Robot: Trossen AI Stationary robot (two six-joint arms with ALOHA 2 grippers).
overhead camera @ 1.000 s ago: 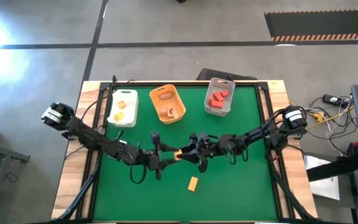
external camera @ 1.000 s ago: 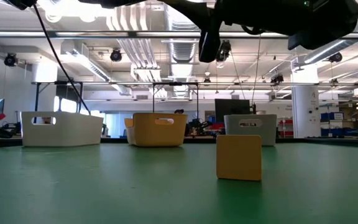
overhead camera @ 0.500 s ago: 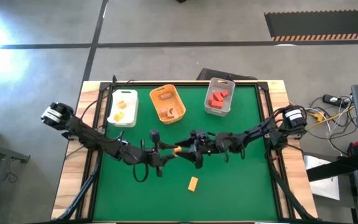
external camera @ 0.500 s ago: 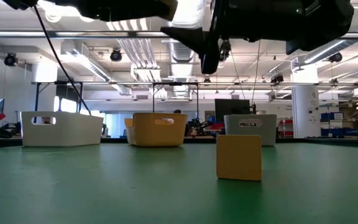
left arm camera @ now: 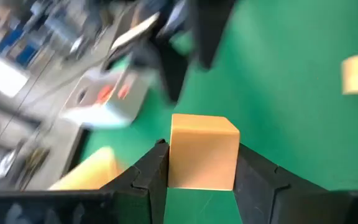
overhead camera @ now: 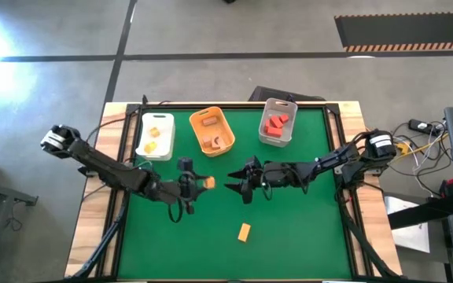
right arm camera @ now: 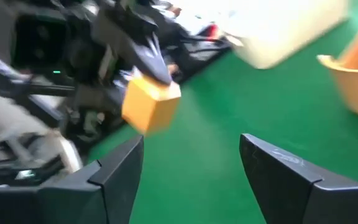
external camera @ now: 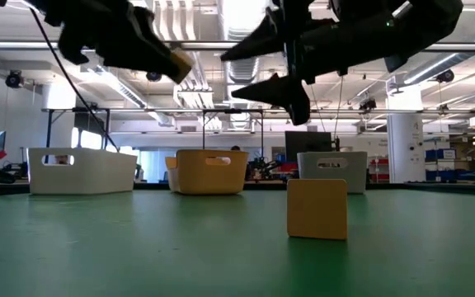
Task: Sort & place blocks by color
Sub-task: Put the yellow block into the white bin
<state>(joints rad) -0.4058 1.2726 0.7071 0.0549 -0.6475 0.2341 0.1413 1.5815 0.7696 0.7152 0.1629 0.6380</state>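
Observation:
My left gripper [overhead camera: 204, 183] is shut on an orange block [overhead camera: 208, 182] and holds it in the air over the middle of the green table; it shows from close in the left wrist view, block [left arm camera: 204, 151]. My right gripper [overhead camera: 233, 187] stands open just to the block's right, facing it and touching nothing; in the low view my right gripper [external camera: 258, 70] shows its spread fingers. A yellow-orange block [overhead camera: 244, 231] rests flat on the mat nearer the front edge. My left gripper pinches the orange block by two opposite side faces [left arm camera: 173, 163] between its two fingers. The fingers come from the table's left, slanting a little downward. The block [external camera: 180, 60] is lifted well clear of the table, its free end toward my right gripper.
Three bins stand along the far edge: a white one [overhead camera: 156, 135] with yellow blocks, an orange one [overhead camera: 211, 130] with tan blocks, a grey one [overhead camera: 277, 120] with red blocks. Bare green mat [overhead camera: 305, 236] lies at the front.
The two grippers met at the orange block over the table's middle. My right gripper has opened and let go of it. My left gripper has drawn back toward the table's left with the block, and both grippers have moved lower.

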